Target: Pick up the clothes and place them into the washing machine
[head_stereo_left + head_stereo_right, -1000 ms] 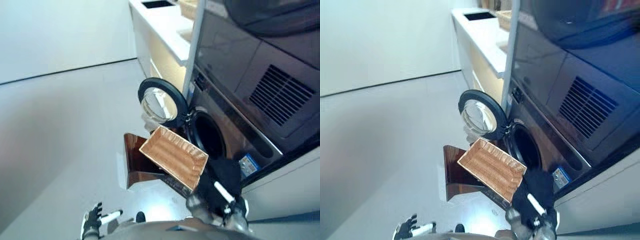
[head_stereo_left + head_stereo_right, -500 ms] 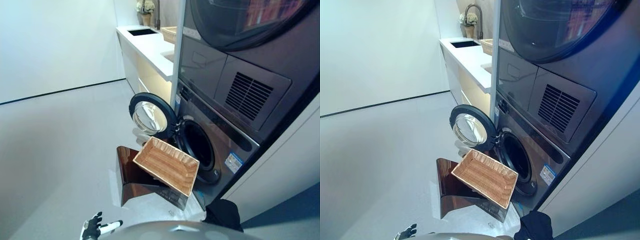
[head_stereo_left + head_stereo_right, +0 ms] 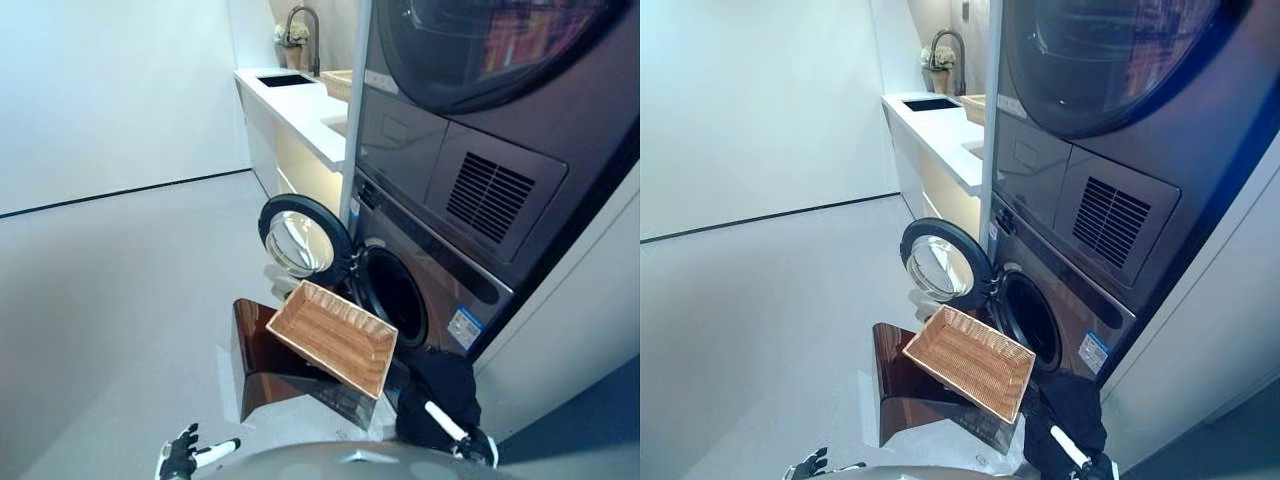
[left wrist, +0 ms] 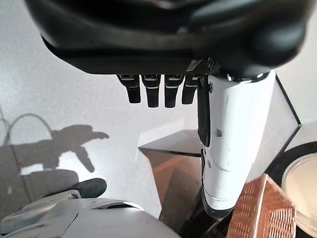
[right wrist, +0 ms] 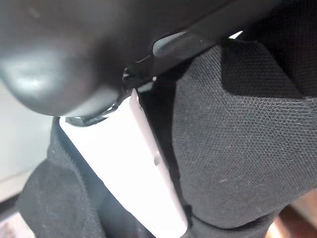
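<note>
Right wrist view shows your right hand (image 5: 133, 163) clamped on the black garment (image 5: 237, 124), low beside the washing machine's open drum (image 3: 392, 295). Lift it clear of the wicker basket (image 3: 335, 335) and feed it in; left hand (image 3: 185, 455) hangs slack.

The washing machine (image 3: 420, 290) stands at the right beneath a second machine (image 3: 480, 90), its door (image 3: 300, 238) swung open leftward, with a wicker basket (image 3: 335, 335) on a stand (image 3: 265, 360) just before it and a counter (image 3: 295, 100) behind.
</note>
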You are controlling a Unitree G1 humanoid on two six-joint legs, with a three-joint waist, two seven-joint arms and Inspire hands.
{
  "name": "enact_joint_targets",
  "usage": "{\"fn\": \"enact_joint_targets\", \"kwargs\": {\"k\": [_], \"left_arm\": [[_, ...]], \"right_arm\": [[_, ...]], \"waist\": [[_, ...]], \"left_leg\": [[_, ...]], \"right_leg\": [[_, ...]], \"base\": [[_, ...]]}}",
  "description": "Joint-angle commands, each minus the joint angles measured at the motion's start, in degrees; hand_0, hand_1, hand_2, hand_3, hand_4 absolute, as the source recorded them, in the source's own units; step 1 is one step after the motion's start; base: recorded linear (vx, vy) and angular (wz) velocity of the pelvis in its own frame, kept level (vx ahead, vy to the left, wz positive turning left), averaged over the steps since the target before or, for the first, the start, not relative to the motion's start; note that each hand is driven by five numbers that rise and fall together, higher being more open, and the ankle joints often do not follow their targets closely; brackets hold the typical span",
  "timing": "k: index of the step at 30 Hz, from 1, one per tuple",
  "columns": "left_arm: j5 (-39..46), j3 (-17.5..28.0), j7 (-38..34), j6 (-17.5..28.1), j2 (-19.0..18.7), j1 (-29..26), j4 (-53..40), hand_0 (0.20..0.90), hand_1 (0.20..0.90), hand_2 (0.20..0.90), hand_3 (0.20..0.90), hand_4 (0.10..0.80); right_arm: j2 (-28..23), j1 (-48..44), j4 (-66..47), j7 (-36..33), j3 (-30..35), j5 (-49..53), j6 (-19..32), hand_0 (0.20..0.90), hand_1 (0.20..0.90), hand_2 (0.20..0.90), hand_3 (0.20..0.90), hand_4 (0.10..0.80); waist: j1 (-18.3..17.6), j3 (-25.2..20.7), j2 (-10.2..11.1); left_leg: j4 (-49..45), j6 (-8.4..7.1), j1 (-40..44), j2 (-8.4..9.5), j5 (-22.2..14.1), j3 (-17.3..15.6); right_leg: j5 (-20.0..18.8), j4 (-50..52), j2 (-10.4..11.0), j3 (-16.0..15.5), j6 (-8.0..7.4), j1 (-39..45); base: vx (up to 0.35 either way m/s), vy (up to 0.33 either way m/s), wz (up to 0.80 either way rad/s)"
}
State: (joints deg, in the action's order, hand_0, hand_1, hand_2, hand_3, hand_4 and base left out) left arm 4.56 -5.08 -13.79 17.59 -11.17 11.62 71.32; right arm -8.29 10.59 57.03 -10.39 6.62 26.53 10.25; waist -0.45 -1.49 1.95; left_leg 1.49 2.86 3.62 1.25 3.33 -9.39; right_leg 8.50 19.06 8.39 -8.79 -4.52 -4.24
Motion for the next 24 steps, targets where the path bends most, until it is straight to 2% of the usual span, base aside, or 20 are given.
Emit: {"fn": "enact_joint_targets", "kwargs": {"k": [1, 2, 3, 4, 6, 8, 9, 10, 11, 13, 14, 15, 16, 18, 21, 22, 23, 24], "left_arm": [[1.2, 2.2, -1.8, 1.9, -4.3, -4.2, -4.9, 0.9, 0.9, 0.9, 0.9, 0.8], [0.7, 1.8, -1.8, 1.7, -5.5, -5.0, -5.5, 0.9, 0.9, 0.9, 0.9, 0.8], [0.7, 1.8, -1.8, 1.7, -5.5, -5.0, -5.5, 0.9, 0.9, 0.9, 0.9, 0.8], [0.3, 1.6, -2.0, 1.5, -6.3, -5.5, -5.4, 0.9, 0.9, 0.9, 0.9, 0.8], [0.9, 1.3, -2.2, 1.8, -6.3, -5.7, -6.5, 0.9, 0.9, 0.9, 0.9, 0.8], [1.2, 0.5, -2.8, 2.0, -6.2, -6.6, -6.7, 0.9, 0.9, 0.9, 0.9, 0.8], [1.2, 0.5, -2.8, 2.0, -6.2, -6.6, -6.6, 0.9, 0.9, 0.9, 0.9, 0.8], [1.4, -0.3, -3.4, 2.2, -6.1, -7.6, -6.6, 0.9, 0.9, 0.9, 0.9, 0.8], [1.7, -0.8, -3.6, 2.3, -5.8, -8.0, -6.5, 0.9, 0.9, 0.9, 0.9, 0.8], [2.2, -1.7, -4.1, 2.1, -5.4, -8.6, -7.1, 0.9, 0.9, 0.9, 0.9, 0.8], [2.6, -2.4, -4.4, 2.3, -5.3, -9.1, -6.7, 0.9, 0.9, 0.9, 0.9, 0.8], [2.6, -2.4, -4.4, 2.4, -5.3, -9.1, -6.7, 0.9, 0.9, 0.9, 0.9, 0.8], [2.9, -3.7, -5.0, 2.5, -4.7, -10.0, -6.2, 0.9, 0.9, 0.9, 0.9, 0.8], [3.1, -4.5, -5.2, 2.7, -3.9, -10.3, -5.8, 0.9, 0.9, 0.9, 0.9, 0.8], [3.9, -5.3, -4.9, 2.8, -3.1, -11.1, -5.8, 0.9, 0.9, 0.9, 0.9, 0.8], [3.9, -5.3, -4.9, 2.8, -3.1, -11.1, -5.8, 0.9, 0.9, 0.9, 0.9, 0.8], [4.7, -5.5, -5.0, 3.0, -2.9, -11.8, -5.4, 0.9, 0.9, 0.9, 0.9, 0.8], [4.9, -5.6, -4.9, 3.0, -2.8, -12.0, -5.5, 0.9, 0.9, 0.9, 0.9, 0.8]], "right_arm": [[-0.6, -5.3, -6.6, -0.7, -0.3, 2.9, 6.4, 0.2, 0.2, 0.2, 0.2, 0.3], [-0.3, -5.5, -9.0, -0.5, -1.5, 3.7, 6.8, 0.2, 0.2, 0.2, 0.2, 0.3], [-0.3, -5.5, -9.0, -0.5, -1.5, 3.7, 6.8, 0.2, 0.2, 0.2, 0.2, 0.3], [0.0, -5.5, -10.1, -0.6, -1.8, 4.5, 7.1, 0.2, 0.2, 0.2, 0.2, 0.3], [0.0, -5.4, -11.1, -0.5, -1.6, 5.2, 7.0, 0.2, 0.2, 0.2, 0.2, 0.3], [0.0, -5.1, -11.0, -0.6, -1.8, 5.0, 6.7, 0.2, 0.2, 0.2, 0.2, 0.3], [0.0, -5.0, -11.0, -0.6, -1.8, 4.9, 6.7, 0.2, 0.2, 0.2, 0.2, 0.3], [0.5, -5.1, -10.5, -1.0, -1.8, 4.6, 6.4, 0.2, 0.2, 0.2, 0.2, 0.3], [0.6, -5.3, -10.5, -1.5, -1.9, 4.4, 6.1, 0.2, 0.2, 0.2, 0.2, 0.3], [1.0, -5.2, -11.1, -1.4, -2.2, 4.6, 6.1, 0.2, 0.2, 0.2, 0.2, 0.3], [1.2, -5.0, -11.8, -1.4, -2.4, 5.0, 6.0, 0.2, 0.2, 0.2, 0.2, 0.3], [1.2, -5.0, -11.8, -1.4, -2.4, 5.0, 6.0, 0.2, 0.2, 0.2, 0.2, 0.3], [1.2, -4.6, -11.8, -1.0, -2.5, 5.6, 6.2, 0.2, 0.2, 0.2, 0.2, 0.3], [1.1, -4.3, -12.0, -0.5, -2.6, 6.2, 6.5, 0.2, 0.2, 0.2, 0.2, 0.3], [0.5, -5.0, -11.6, -0.3, -2.7, 6.9, 7.0, 0.2, 0.2, 0.2, 0.2, 0.3], [0.5, -5.0, -11.6, -0.3, -2.7, 6.9, 7.0, 0.2, 0.2, 0.2, 0.2, 0.3], [0.3, -5.7, -11.8, -0.2, -3.4, 7.6, 7.3, 0.2, 0.2, 0.2, 0.2, 0.3], [0.1, -6.0, -11.7, 0.0, -3.9, 7.7, 7.3, 0.2, 0.2, 0.2, 0.2, 0.3]], "waist": [[-0.5, 2.8, 2.2], [-1.1, 4.9, 1.9], [-1.1, 4.9, 1.9], [-1.7, 5.4, 2.1], [-2.4, 5.5, 2.4], [-3.1, 6.1, 3.1], [-3.3, 6.4, 2.9], [-3.8, 6.8, 3.5], [-4.1, 7.0, 3.4], [-4.7, 6.3, 4.2], [-5.3, 5.7, 4.5], [-5.2, 5.7, 4.5], [-6.0, 4.6, 4.5], [-6.5, 3.6, 3.9], [-7.1, 2.6, 2.9], [-7.1, 2.6, 2.9], [-7.3, 2.2, 2.6], [-7.1, 2.2, 2.7]], "left_leg": [[-4.6, 0.13, -0.4, 2.03, -6.0, 1.6], [-5.3, 0.89, -0.1, 1.31, -5.9, 2.5], [-5.3, 0.9, -0.1, 1.33, -5.9, 2.5], [-5.1, 0.89, 0.5, 1.13, -6.3, 3.7], [-4.3, 0.42, 1.5, 1.76, -6.9, 4.8], [-3.9, -0.35, 3.1, 2.84, -8.1, 6.1], [-4.0, -0.41, 3.4, 2.54, -8.3, 6.3], [-2.9, -1.44, 5.9, 2.74, -9.8, 7.0], [-2.6, -1.88, 6.6, 2.28, -10.4, 7.1], [-2.1, -2.53, 7.8, 1.95, -11.9, 7.4], [-2.1, -2.45, 8.2, 1.64, -12.7, 7.6], [-2.2, -2.46, 8.2, 1.56, -12.9, 7.5], [-2.3, -2.91, 8.7, 0.94, -13.6, 8.5], [-3.3, -3.61, 8.9, -0.32, -14.0, 9.1], [-7.8, -4.76, 8.2, -2.38, -12.7, 10.5], [-7.8, -4.77, 8.2, -2.39, -12.7, 10.5], [-13.9, -5.7, 6.5, -3.05, -10.0, 10.4], [-18.7, -5.85, 4.6, -3.05, -8.4, 10.5]], "right_leg": [[-16.2, 2.2, 2.9, 0.1, -4.25, -0.1], [-17.9, 10.7, 1.2, 1.6, -4.15, -4.5], [-17.9, 10.8, 1.2, 1.6, -4.15, -4.5], [-17.0, 10.1, 0.0, 2.3, -3.4, -7.8], [-17.2, 4.2, 0.5, 2.5, -2.99, -10.7], [-19.2, -5.6, 2.5, 1.4, -3.31, -11.8], [-19.3, -6.1, 2.3, 1.0, -3.29, -11.0], [-21.2, -16.2, 2.9, -2.1, -4.19, -12.2], [-21.7, -18.4, 2.7, -2.3, -4.4, -11.8], [-21.8, -19.8, 1.7, -0.7, -4.19, -11.2], [-22.1, -20.0, 0.9, 2.0, -3.82, -10.8], [-22.1, -20.0, 0.7, 2.0, -3.81, -10.8], [-22.6, -20.3, -0.1, 5.0, -3.57, -9.9], [-22.2, -19.7, -0.7, 4.9, -3.08, -9.4], [-20.4, -18.7, -2.7, 4.1, -1.83, -8.5], [-20.4, -18.7, -2.7, 4.1, -1.83, -8.5], [-19.3, -18.6, -4.1, 4.2, -0.72, -6.9], [-18.5, -18.8, -4.6, 4.5, 0.03, -5.5]], "base": [[-0.043, 0.115, 0.1], [-0.04, 0.111, 0.14], [0.052, 0.101, 0.28], [0.155, 0.014, 0.36], [0.232, -0.011, 0.26], [0.228, -0.055, 0.45], [0.322, -0.116, 0.69], [0.302, -0.118, 0.39], [0.378, -0.168, -0.13], [0.237, -0.154, -0.02], [0.164, -0.113, 0.31], [0.306, -0.168, 0.4], [0.338, -0.197, 0.51], [0.357, -0.235, 0.55], [0.228, -0.202, 0.33], [0.211, -0.206, 0.52], [0.218, -0.222, 0.31], [0.282, -0.308, 0.22]]}}
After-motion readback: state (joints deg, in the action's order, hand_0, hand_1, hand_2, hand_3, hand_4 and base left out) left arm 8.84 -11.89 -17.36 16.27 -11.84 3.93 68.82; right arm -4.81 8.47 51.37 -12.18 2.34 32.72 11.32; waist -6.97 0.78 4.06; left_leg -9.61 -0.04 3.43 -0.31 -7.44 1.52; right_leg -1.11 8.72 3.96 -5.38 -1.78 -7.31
